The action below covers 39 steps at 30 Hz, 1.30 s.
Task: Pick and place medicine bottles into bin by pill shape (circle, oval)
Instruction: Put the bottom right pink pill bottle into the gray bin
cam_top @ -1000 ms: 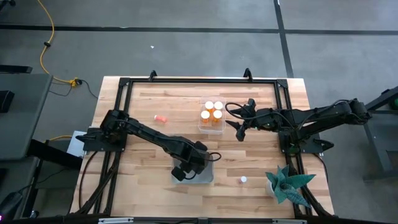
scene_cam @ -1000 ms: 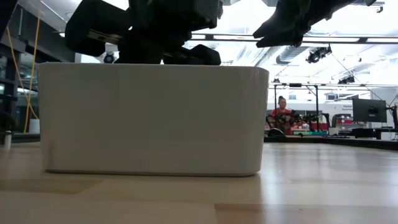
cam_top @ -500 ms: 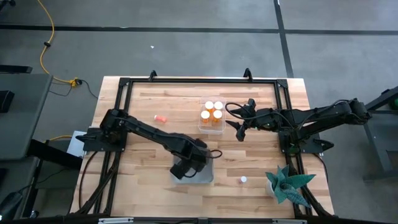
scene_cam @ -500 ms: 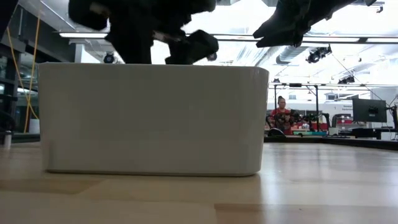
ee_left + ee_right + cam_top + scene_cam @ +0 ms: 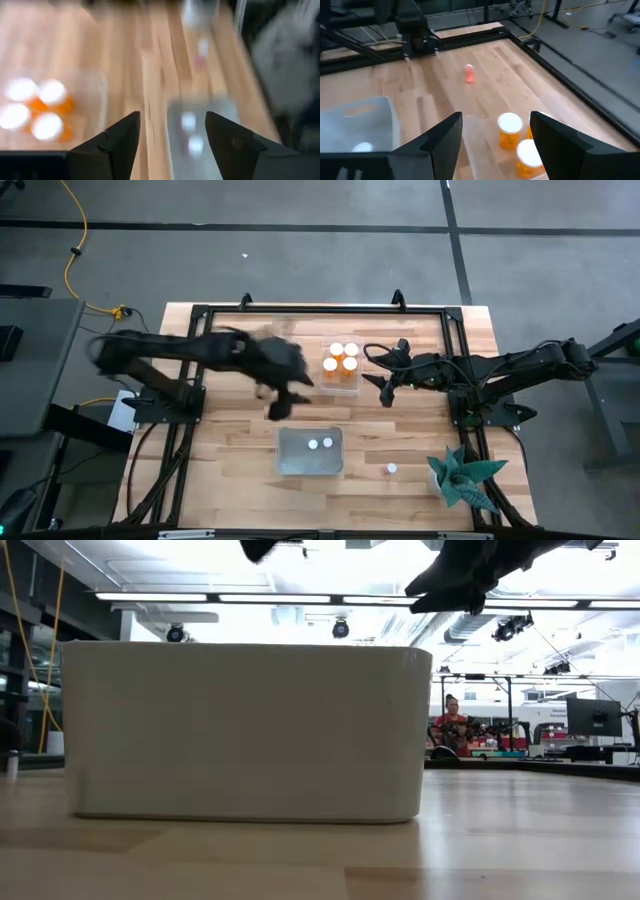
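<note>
left claw (image 5: 283, 395) empty, fingers apart, right claw (image 5: 384, 387) open, four bottles (image 5: 341, 358) upright w/ caps up in clear bin (image 5: 340, 387)

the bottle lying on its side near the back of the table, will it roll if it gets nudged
Probably. The bottle is a small cylinder lying flat on bare wood, so a sideways push would likely roll it. It looks like light plastic, so even a glancing touch might shift it. Its smooth round body could slip between fingers unless gripped squarely.
</note>
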Motion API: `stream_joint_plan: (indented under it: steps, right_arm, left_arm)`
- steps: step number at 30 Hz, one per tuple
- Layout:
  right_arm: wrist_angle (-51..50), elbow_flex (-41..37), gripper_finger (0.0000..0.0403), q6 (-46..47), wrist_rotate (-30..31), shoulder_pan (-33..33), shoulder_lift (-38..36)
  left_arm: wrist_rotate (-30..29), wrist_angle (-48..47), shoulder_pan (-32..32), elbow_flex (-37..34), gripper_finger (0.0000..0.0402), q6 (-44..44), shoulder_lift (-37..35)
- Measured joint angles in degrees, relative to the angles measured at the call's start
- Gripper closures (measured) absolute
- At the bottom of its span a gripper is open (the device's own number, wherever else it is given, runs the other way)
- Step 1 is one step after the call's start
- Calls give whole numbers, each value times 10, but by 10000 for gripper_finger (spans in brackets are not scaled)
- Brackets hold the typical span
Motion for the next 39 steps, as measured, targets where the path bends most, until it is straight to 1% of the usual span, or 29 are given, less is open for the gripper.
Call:
stream_joint_plan:
  steps: [2, 5, 7, 9, 11, 13, 15, 19, 21, 23, 27, 28, 31, 34, 37, 39]
  right_arm:
    - [4, 0, 176, 16, -15, 0, 0]
    - [24, 0, 176, 21, -47, 0, 0]
    - [37, 0, 176, 12, -61, 0, 1]
    - [49, 0, 176, 3, -65, 0, 0]
    - [62, 0, 176, 5, -65, 0, 0]
    - [72, 0, 176, 8, -65, 0, 0]
    - [84, 0, 176, 23, -65, 0, 0]
    - [93, 1, 176, 59, -63, 0, 0]
    - [67, 18, 176, 83, -56, 2, 3]
    - [14, 56, 176, 99, -52, 11, 14]
    - [-185, 174, 176, 118, -61, 47, 74]
    - [-241, 207, 176, 120, -72, 58, 94]
    - [-365, 297, 176, 120, -127, 92, 155]
    - [-474, 366, 176, 126, -181, 133, 212]
    - [-566, 410, 176, 151, -205, 179, 260]
    - [-597, 420, 176, 168, -211, 213, 286]
  left_arm:
    - [-29, 111, 1, -72, 197, -38, -75]
    - [-77, 229, -6, -182, 204, -81, -180]
    - [-112, 278, -16, -252, 207, -101, -246]
    - [-142, 337, -25, -307, 208, -117, -297]
    - [-161, 363, -33, -356, 208, -129, -343]
    - [-168, 399, -39, -393, 208, -131, -376]
    - [-168, 404, -42, -420, 208, -131, -406]
    - [-168, 406, -41, -444, 209, -131, -439]
    - [-168, 408, -41, -446, 208, -131, -448]
    - [-168, 405, -41, -447, 208, -131, -452]
    - [-163, 404, -41, -446, 208, -130, -454]
    - [-162, 405, -41, -446, 208, -128, -454]
    - [-162, 404, -41, -446, 208, -122, -453]
    - [-163, 402, -41, -446, 208, -128, -451]
    - [-162, 404, -41, -446, 208, -131, -452]
    - [-163, 404, -41, -446, 208, -131, -451]
